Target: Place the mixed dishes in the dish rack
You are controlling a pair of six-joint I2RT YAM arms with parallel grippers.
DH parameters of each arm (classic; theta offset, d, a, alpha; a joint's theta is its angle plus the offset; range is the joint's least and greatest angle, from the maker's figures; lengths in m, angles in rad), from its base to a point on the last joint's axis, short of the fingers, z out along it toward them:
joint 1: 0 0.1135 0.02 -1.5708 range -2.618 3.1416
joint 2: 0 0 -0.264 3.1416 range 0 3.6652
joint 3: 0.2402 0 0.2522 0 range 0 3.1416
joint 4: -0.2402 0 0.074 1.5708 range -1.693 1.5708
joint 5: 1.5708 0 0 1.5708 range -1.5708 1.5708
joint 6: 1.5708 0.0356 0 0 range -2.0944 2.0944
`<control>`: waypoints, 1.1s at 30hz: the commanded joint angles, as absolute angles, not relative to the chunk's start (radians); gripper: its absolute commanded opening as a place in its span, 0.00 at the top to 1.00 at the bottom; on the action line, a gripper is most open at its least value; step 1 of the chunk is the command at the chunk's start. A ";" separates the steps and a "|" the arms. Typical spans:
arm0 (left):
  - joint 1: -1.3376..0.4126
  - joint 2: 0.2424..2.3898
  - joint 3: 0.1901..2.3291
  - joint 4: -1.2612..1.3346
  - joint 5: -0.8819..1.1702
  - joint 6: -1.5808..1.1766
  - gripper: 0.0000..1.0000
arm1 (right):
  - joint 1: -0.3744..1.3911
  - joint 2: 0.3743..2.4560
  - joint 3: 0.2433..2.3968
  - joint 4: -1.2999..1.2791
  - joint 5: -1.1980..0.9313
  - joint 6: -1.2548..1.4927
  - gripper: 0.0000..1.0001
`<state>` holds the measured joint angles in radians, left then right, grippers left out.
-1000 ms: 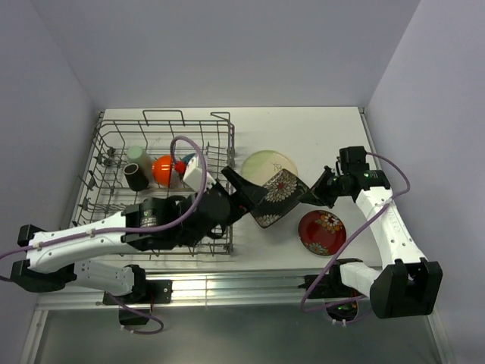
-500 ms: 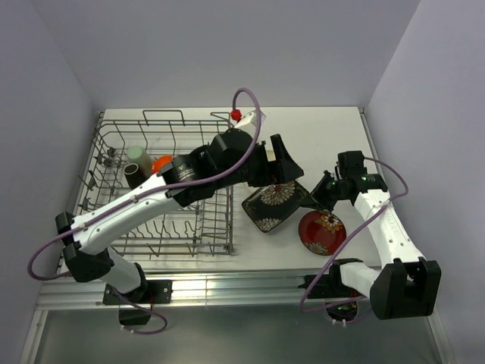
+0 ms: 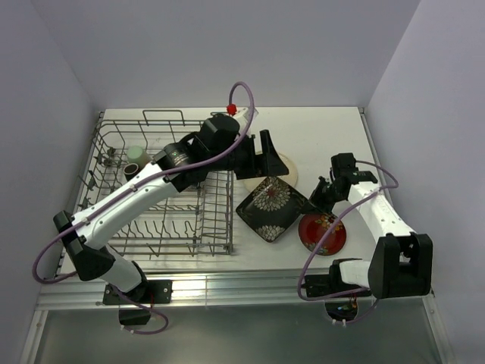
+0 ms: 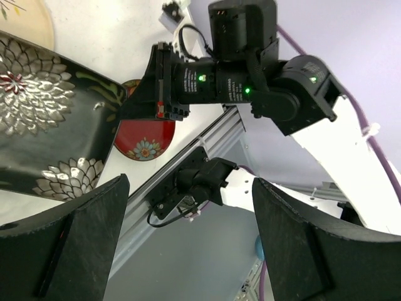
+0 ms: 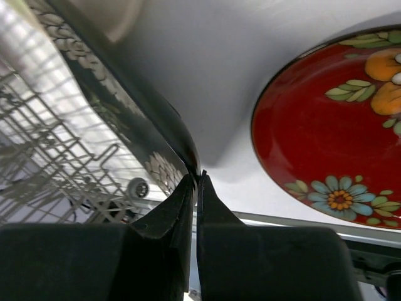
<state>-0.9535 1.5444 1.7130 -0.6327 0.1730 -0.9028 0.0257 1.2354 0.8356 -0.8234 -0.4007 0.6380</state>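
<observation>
Far left: dish rack [image 3: 174, 227] sits on the left part of the table [image 3: 326, 129] and takes up most of that side. Two cups stand upright in its back-left area, a green cup [image 3: 137, 154] and a dark brown cup [image 3: 130, 173] just in front of it, close together. I can't tell whether they touch. Rows of tines near the front are bare.

Left arm [image 3: 136, 201] reaches diagonally over the rack, from the near-left corner to past the rack's right wall. Left gripper [image 3: 261, 159] hangs above the table just right of the rack, jaws spread wide, nothing between them. It covers most of the pale green-cream round plate [image 3: 289, 168], which lies flat on the table; only its right edge and part of its lower-left edge show from above.

Centre: black square floral plate [image 3: 271, 208] is held up above the table by the right gripper, just right of the rack, outside it, turned like a diamond, in front of the pale plate. It is dark with white flowers.

Right of that: right gripper [image 3: 322, 193] is at the plate's right corner, jaws pinched together on the rim, the rim running straight into the tips. In the wrist view that corner looks raised, with shadow under it.

Red floral plate [image 3: 322, 233] lies flat on the table, just right of and in front of the black one, below the right gripper. A purple cable crosses over it. Right arm [image 3: 379, 216] runs along the right side.
</observation>
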 commanded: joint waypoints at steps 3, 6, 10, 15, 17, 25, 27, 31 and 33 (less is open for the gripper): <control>-0.896 1.474 1.678 -0.529 0.251 -0.903 0.15 | 0.031 1.268 0.807 -0.769 -0.420 0.568 1.00; -0.882 1.491 1.703 -0.519 0.279 -0.907 0.16 | 0.046 1.342 0.843 -0.743 -0.416 0.555 1.00; -0.876 1.519 1.741 -0.535 0.311 -0.899 0.16 | 0.051 1.491 0.905 -0.715 -0.433 0.546 1.00; -0.861 1.511 1.746 -0.551 0.316 -0.882 0.16 | 0.066 1.629 0.977 -0.715 -0.405 0.519 1.00; -0.842 1.499 1.726 -0.548 0.319 -0.880 0.16 | 0.067 1.660 0.982 -0.703 -0.393 0.520 1.00; -0.789 1.462 1.666 -0.502 0.368 -0.894 0.17 | 0.080 1.729 0.976 -0.686 -0.367 0.503 0.96; -0.785 1.465 1.670 -0.505 0.377 -0.891 0.18 | 0.080 1.727 0.959 -0.664 -0.377 0.511 0.92; -0.772 1.463 1.667 -0.503 0.391 -0.888 0.18 | 0.080 1.723 0.916 -0.617 -0.411 0.541 0.82; -0.769 1.459 1.661 -0.508 0.396 -0.887 0.18 | 0.081 1.717 0.893 -0.588 -0.425 0.564 0.77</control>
<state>-0.7788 1.5021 1.6661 -0.5449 0.3614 -0.9031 0.0628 1.6844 0.9546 -0.7086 -0.4839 0.5320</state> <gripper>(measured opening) 0.818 0.205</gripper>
